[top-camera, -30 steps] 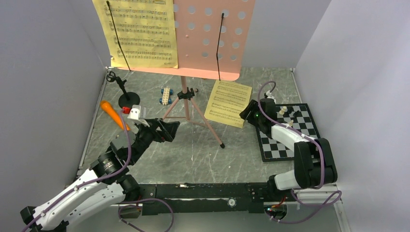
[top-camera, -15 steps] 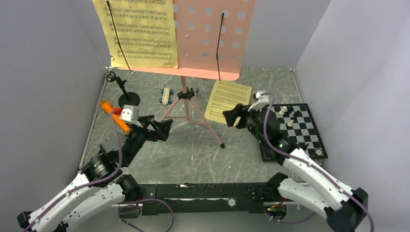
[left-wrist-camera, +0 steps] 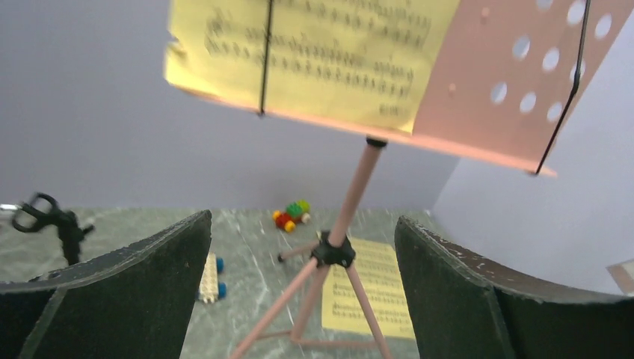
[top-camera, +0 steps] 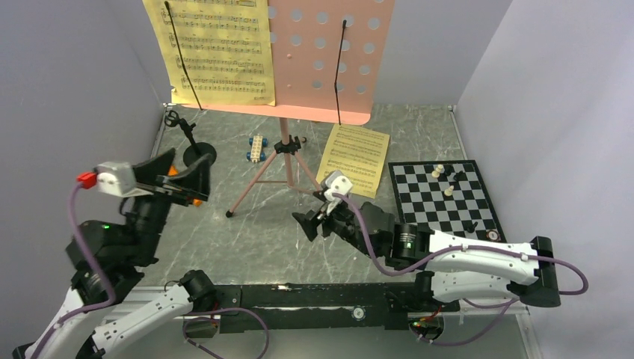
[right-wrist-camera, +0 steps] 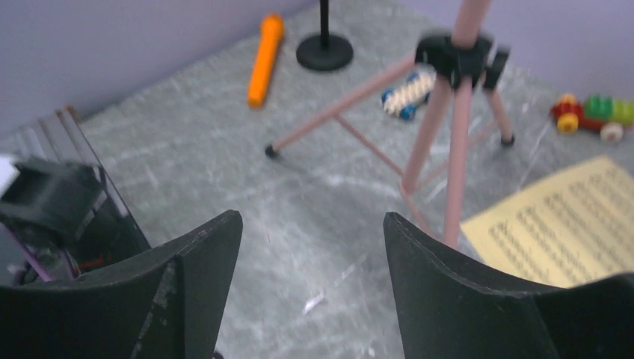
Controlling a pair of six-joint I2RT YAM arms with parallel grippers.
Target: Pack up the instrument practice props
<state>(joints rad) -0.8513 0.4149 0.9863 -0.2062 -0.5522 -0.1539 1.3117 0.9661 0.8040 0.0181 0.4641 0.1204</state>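
The pink music stand (top-camera: 329,60) rises at the back on its tripod (top-camera: 284,149), with one yellow sheet-music page (top-camera: 217,52) on its tray. A second page (top-camera: 353,159) lies flat on the table to its right. The black mic stand (right-wrist-camera: 324,52) is upright at the back left, and the orange microphone (right-wrist-camera: 265,60) lies beside it. My left gripper (top-camera: 191,161) hangs open above the microphone and hides most of it from above. My right gripper (top-camera: 314,221) is open and empty, high over bare table in front of the tripod's right leg.
A chessboard (top-camera: 445,202) with pieces lies at the right. A white-and-blue block car (top-camera: 256,148) sits left of the tripod hub, and a colourful block car (right-wrist-camera: 591,114) is behind the stand. Grey walls close in the left, back and right sides.
The left arm has lifted and pulled back to the left, off the tripod. The right arm has swung from the chessboard to the middle of the table, and its jaws have opened wider.
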